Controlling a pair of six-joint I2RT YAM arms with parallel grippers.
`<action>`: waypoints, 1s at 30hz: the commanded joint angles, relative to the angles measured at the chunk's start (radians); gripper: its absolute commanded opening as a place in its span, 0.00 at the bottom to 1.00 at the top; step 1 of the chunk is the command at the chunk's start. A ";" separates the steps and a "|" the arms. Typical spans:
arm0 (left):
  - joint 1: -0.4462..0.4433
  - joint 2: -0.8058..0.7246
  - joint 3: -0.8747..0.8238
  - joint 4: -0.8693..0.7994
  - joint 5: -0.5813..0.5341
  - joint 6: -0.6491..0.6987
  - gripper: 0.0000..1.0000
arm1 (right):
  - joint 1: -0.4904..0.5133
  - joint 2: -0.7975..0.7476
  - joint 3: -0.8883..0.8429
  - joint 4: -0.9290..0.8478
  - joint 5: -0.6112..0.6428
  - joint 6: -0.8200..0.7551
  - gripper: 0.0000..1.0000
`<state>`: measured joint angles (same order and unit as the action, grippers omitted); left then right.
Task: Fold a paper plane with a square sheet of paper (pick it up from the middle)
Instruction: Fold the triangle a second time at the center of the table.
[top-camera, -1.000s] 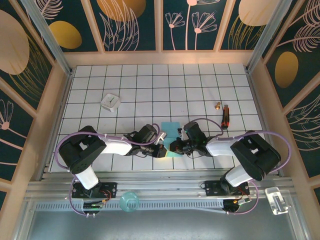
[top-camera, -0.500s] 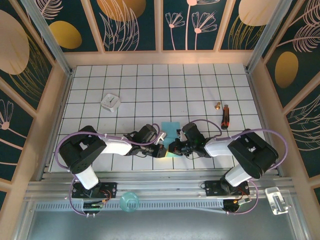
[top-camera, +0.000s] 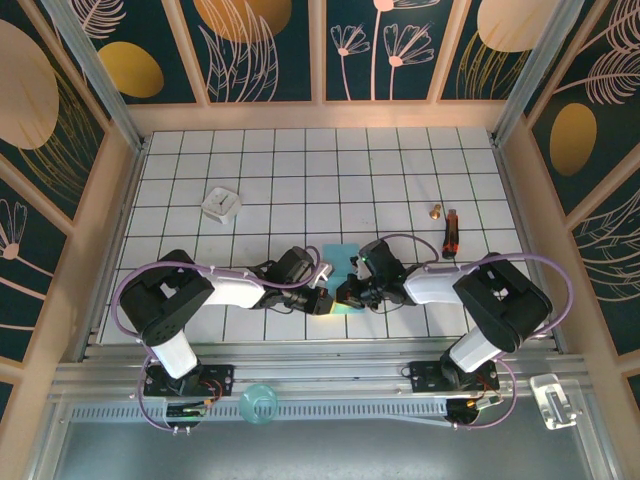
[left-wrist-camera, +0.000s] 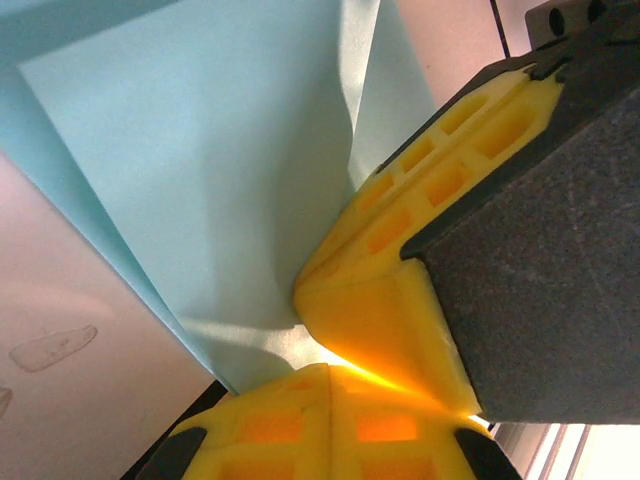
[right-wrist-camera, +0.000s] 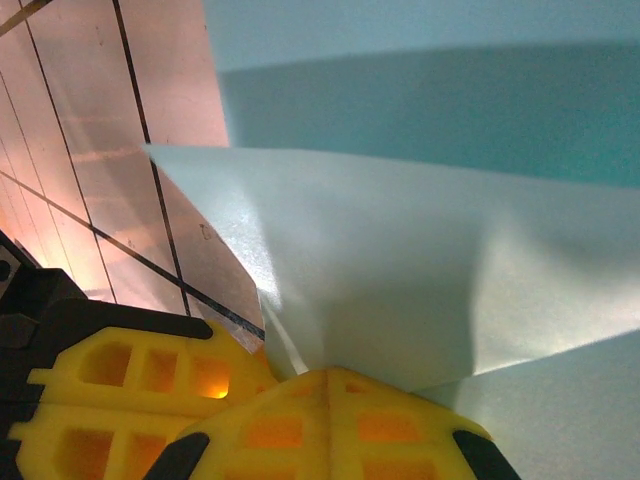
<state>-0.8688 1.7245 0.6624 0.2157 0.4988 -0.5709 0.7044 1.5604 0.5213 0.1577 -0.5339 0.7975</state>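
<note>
The gridded table (top-camera: 400, 160) carried the sheet of paper (top-camera: 340, 260) at its near middle, partly folded, with its long axis running away from the arms. The left gripper (top-camera: 322, 300) and right gripper (top-camera: 350, 294) met at its near end, equally close, each with jaws pressed together on the paper.

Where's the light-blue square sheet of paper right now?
Top view: the paper sits front-centre on the white gridded table, its near edge pinched by the left gripper and right gripper.
</note>
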 joint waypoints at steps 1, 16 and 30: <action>-0.009 0.097 -0.050 -0.197 -0.095 0.066 0.00 | -0.045 0.038 0.030 -0.043 0.146 -0.024 0.00; -0.010 0.103 -0.065 -0.196 -0.088 0.074 0.00 | -0.145 0.062 0.030 -0.060 0.159 -0.086 0.00; -0.009 0.098 -0.083 -0.188 -0.085 0.065 0.00 | -0.238 0.083 0.009 -0.003 0.132 -0.148 0.00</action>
<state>-0.8688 1.7279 0.6529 0.2321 0.5087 -0.5377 0.5217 1.6054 0.5541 0.1696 -0.5640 0.6941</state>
